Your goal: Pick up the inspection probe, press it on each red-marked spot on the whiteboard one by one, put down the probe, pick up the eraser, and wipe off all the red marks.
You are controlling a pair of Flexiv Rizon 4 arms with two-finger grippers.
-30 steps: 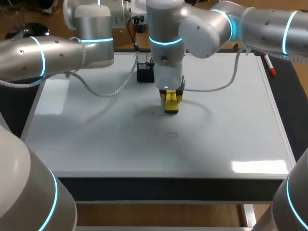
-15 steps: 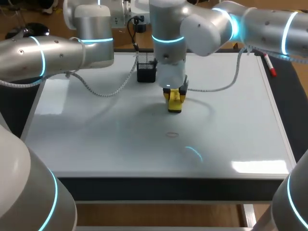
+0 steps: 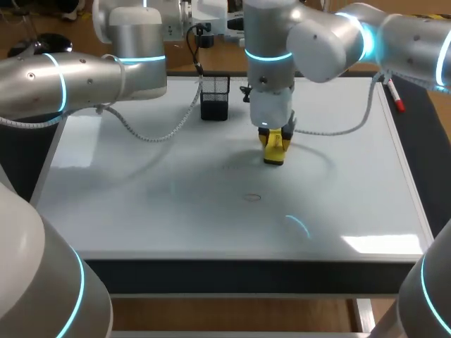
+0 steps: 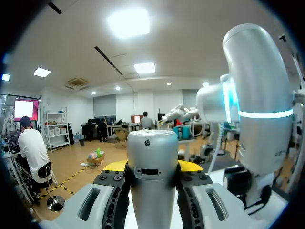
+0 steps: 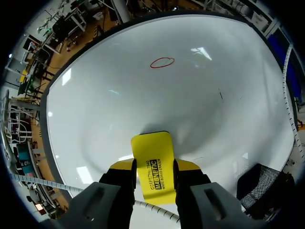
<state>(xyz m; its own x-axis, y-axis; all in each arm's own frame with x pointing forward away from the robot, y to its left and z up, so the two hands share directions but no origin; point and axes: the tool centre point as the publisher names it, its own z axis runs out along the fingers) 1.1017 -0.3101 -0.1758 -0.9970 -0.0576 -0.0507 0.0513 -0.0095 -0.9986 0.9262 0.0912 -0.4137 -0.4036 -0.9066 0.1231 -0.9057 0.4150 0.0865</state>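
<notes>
My R gripper (image 5: 151, 168) is clamped on the yellow eraser (image 5: 152, 160), w/ fingers (image 5: 122, 166) on both its sides. There's black print on the eraser's face, not legible in head view. It sits over the mid-back of the whiteboard (image 3: 141, 204), well apart from the red oval mark (image 5: 162, 62) ahead. Can't tell if the eraser touches the board. Black mesh holder (image 3: 215, 97) is near the back edge, partly cut off in R wrist view. L gripper (image 4: 152, 166): a grey cylinder (image 4: 152, 191) blocks it, so can't tell its state.
</notes>
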